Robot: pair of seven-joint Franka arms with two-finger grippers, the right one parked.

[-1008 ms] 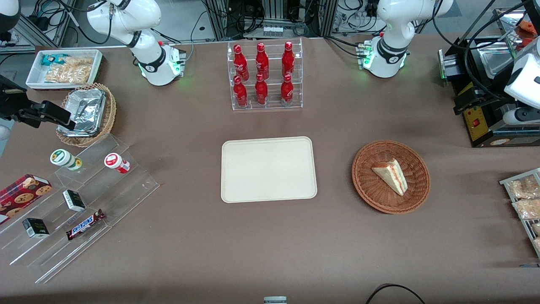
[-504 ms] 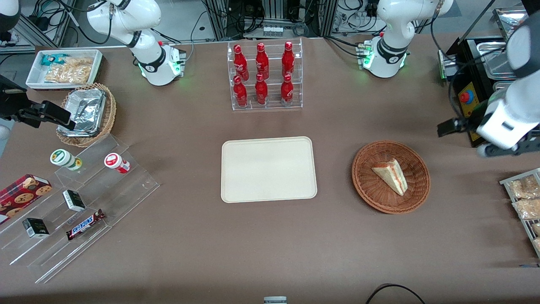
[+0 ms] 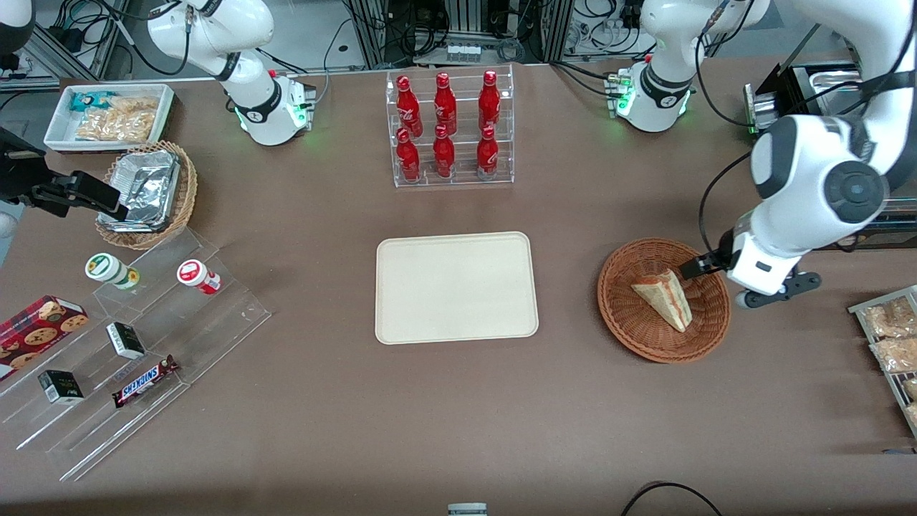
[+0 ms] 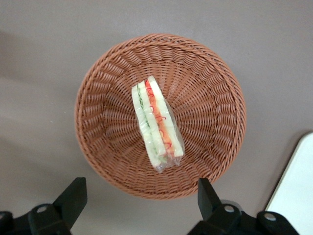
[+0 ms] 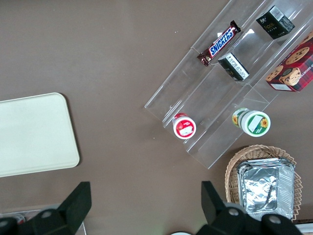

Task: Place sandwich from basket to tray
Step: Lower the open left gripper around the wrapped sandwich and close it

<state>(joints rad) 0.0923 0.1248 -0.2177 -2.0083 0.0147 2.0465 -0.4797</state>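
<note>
The sandwich [image 3: 663, 297], a pale bread wedge with red and green filling, lies in the round reddish-brown basket [image 3: 622, 315]. The wrist view shows the sandwich [image 4: 156, 125] near the middle of the basket [image 4: 102, 88], its layered edge facing up. My left gripper [image 3: 709, 276] hangs above the basket's rim on the working arm's side. It is open, and its black fingertips [image 4: 74, 195] stand wide apart with only table and rim between them, the gripper [image 4: 141, 198] holding nothing. The cream tray [image 3: 401, 322] lies flat at the table's middle, a corner of the tray [image 4: 298, 196] showing beside the basket.
A clear rack of red bottles [image 3: 448, 129] stands farther from the camera than the tray. A black machine [image 3: 817, 215] and a rack of snack packets [image 3: 888, 344] sit at the working arm's end. The foil-lined tan basket [image 3: 147, 193] and clear shelves with snacks [image 3: 136, 344] sit toward the parked arm's end.
The left arm has swung in from the table's end to above the basket's rim. Sandwich, basket and tray have not moved.
</note>
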